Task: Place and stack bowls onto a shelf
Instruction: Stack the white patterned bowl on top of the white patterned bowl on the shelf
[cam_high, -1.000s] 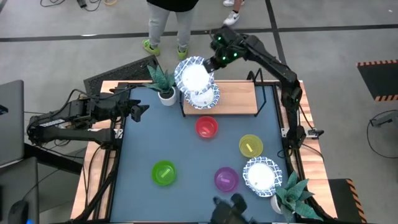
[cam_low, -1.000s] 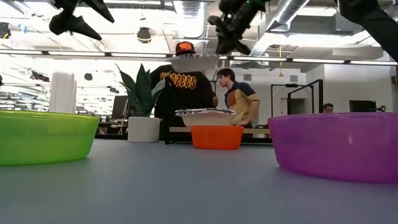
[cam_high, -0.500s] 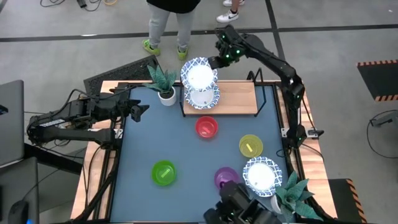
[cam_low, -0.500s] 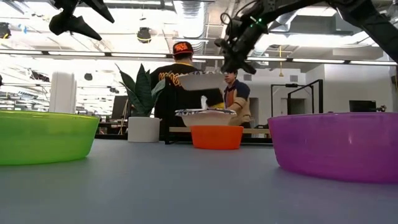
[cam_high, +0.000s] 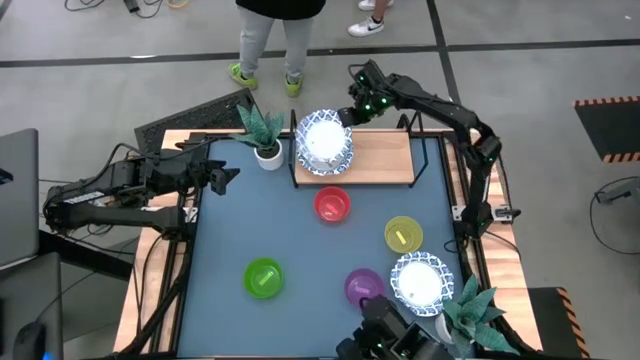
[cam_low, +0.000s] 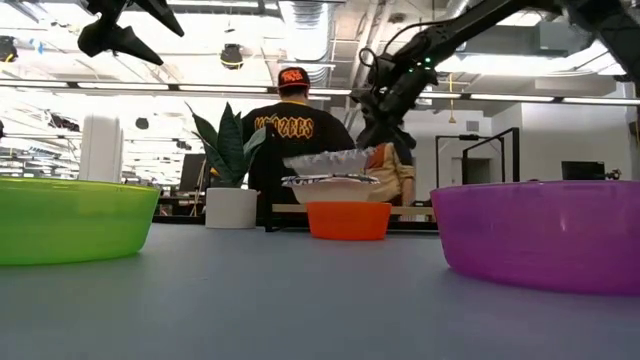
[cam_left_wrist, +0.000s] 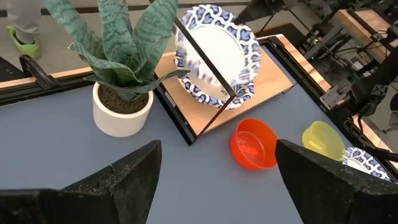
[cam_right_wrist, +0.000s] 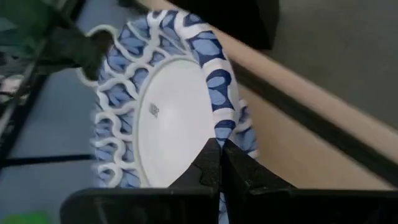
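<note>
My right gripper (cam_high: 347, 116) is shut on a white bowl with a blue patterned rim (cam_high: 323, 140), held over the left end of the wooden shelf (cam_high: 385, 155). In the low view this bowl (cam_low: 327, 161) sits about level, right above another blue-rimmed bowl (cam_low: 330, 183) resting on the shelf; whether they touch I cannot tell. A further blue-rimmed bowl (cam_high: 418, 280) stands at the table's near right. Red (cam_high: 332, 205), yellow (cam_high: 403, 236), green (cam_high: 263, 278) and purple (cam_high: 362, 287) bowls stand on the tabletop. My left gripper (cam_high: 225, 177) waits open at the table's left edge. My right gripper pinches the bowl's patterned rim (cam_right_wrist: 221, 121) between its two fingertips (cam_right_wrist: 210, 163), on the rim's far right side. The fingers come slanting down from the table's far right. The bowl hangs about level, its base down at the rim of the bowl beneath.
A potted plant (cam_high: 262, 135) stands just left of the shelf, and another (cam_high: 470, 310) at the near right corner. The shelf's thin black frame (cam_high: 430, 150) rises around the board. A person's legs (cam_high: 268, 45) show beyond the far edge. Bare tabletop lies left of the red bowl.
My right gripper has come down toward the shelf's left end, carrying the blue-rimmed bowl. The bowl was high and tilted; it has dropped and levelled out, and now sits right over the bowl on the shelf.
</note>
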